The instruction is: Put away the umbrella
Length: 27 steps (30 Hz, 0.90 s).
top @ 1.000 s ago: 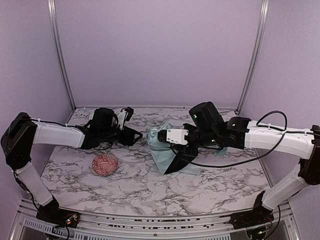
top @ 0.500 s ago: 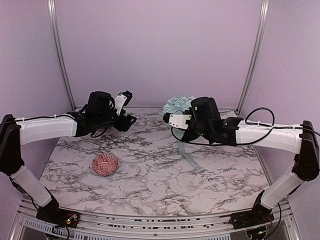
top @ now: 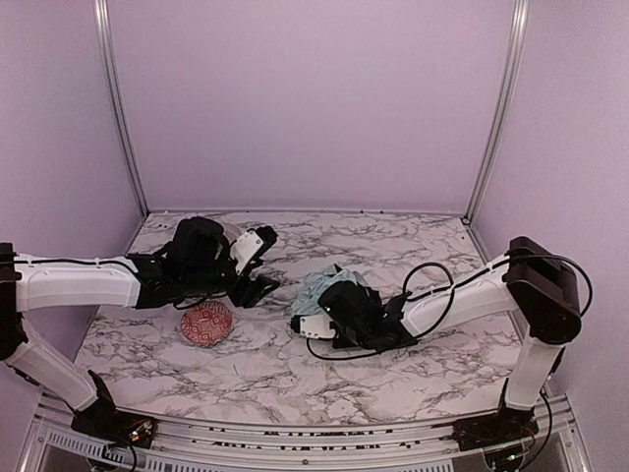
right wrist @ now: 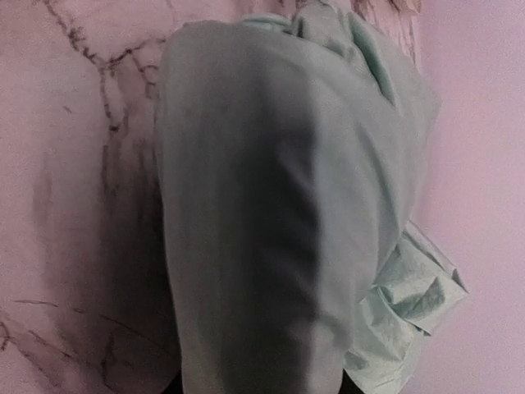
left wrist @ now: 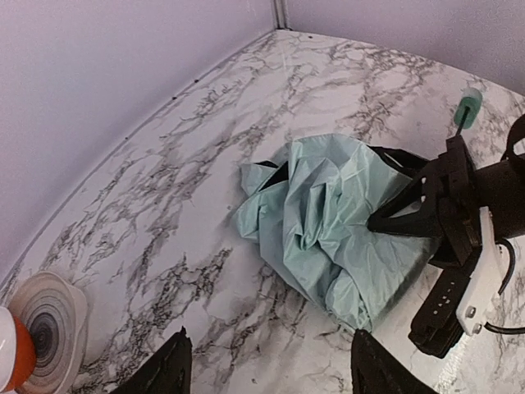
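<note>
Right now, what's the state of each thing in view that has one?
Pale mint-green folding umbrella: collapsed, fabric crumpled and loose, lying on the marble table.
Right gripper: fingers shut on the umbrella's fabric.
Left gripper: fingers open, empty, facing the umbrella.
Red patterned bowl: upright, looks empty.

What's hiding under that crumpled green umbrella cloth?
Under the umbrella, only the marble table shows around it. Some black lining peeks out at its edge. The right gripper pinches the cloth; its fingertips and anything beneath are covered.
</note>
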Available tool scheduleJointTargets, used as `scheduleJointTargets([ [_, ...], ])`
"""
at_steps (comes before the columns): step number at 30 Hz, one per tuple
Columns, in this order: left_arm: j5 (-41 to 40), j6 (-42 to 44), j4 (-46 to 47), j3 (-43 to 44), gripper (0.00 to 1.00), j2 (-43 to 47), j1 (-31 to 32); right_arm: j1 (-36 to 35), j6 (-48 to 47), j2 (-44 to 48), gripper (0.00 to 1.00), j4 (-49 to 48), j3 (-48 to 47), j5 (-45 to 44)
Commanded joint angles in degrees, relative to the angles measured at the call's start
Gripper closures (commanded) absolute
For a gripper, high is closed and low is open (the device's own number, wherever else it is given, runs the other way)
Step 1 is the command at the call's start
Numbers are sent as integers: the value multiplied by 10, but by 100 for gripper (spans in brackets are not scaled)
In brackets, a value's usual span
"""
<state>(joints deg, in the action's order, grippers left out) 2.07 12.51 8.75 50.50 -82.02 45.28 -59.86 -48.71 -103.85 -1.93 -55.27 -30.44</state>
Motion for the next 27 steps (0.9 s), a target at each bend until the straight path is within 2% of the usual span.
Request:
scheduleJointTargets([
  [1, 55, 40, 21, -35, 34, 22, 25, -31, 103, -7, 100, 39, -8, 41],
  [4, 82, 45, 26, -58, 34, 34, 31, -46, 129, -11, 100, 85, -14, 89],
  [10, 127, 64, 18, -82, 35, 45, 47, -40, 185, -12, 100, 224, -40, 331],
  [16, 149, 83, 22, -124, 40, 91, 64, 9, 243, -73, 100, 354, -105, 541],
  [21, 126, 127, 33, -167, 48, 157, 106, 41, 263, -110, 100, 398, -121, 610],
  [25, 67, 198, 32, -189, 52, 183, 171, 48, 269, -134, 100, 432, -137, 662],
  [27, 45, 238, 32, -197, 50, 183, 199, 51, 272, -146, 100, 446, -144, 677],
])
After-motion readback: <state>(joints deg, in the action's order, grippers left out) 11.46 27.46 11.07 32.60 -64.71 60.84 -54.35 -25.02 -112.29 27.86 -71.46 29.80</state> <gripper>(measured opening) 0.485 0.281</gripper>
